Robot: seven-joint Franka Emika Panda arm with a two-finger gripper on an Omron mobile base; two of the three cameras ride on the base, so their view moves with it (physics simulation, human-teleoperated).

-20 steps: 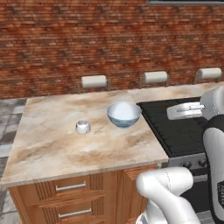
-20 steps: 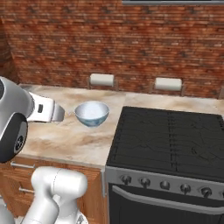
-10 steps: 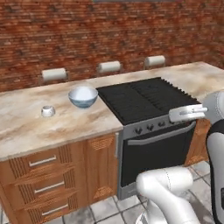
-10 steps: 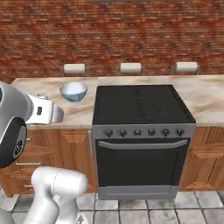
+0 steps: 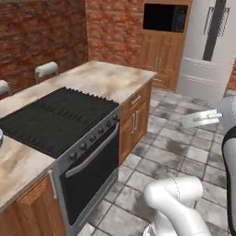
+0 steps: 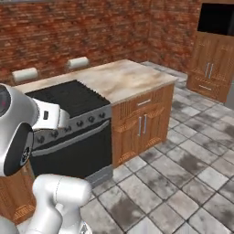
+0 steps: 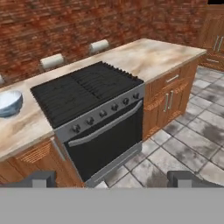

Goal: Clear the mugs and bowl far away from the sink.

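A: Brick walls point(image 6: 82, 27) close off the back of the kitchen; grey stone floor tiles point(image 6: 183, 173) run in front of a beige marbled tabletop point(image 7: 148, 54) on brown wooden cabinets point(image 6: 141, 128).

B: Appliances?

A: Black stovetop point(image 7: 83, 89) with a grey oven front and a row of knobs, set into the tabletop. Its right-hand section ends in a free corner. A tall wooden cabinet holding a black microwave point(image 5: 164, 17) stands against the far wall, with a pale grey refrigerator point(image 5: 207, 46) just beside it.

B: Task objects?

A: Large round bowl, white inside and pale blue outside point(image 7: 9, 103), sits upright on the tabletop just left of the stovetop, cut by the left border of the hand view. A thin pale sliver at the left border of the left base view may be the same bowl; cannot tell.

B: Other items?

A: Pale padded stool backs point(image 7: 98, 45) show behind the tabletop's far edge.

B: State of the hand?

A: Hand point(image 7: 113, 178) has its two dark fingertips point(image 7: 41, 178) spread as wide as they go, nothing between them. It hangs over the floor in front of the oven, well apart from the bowl.
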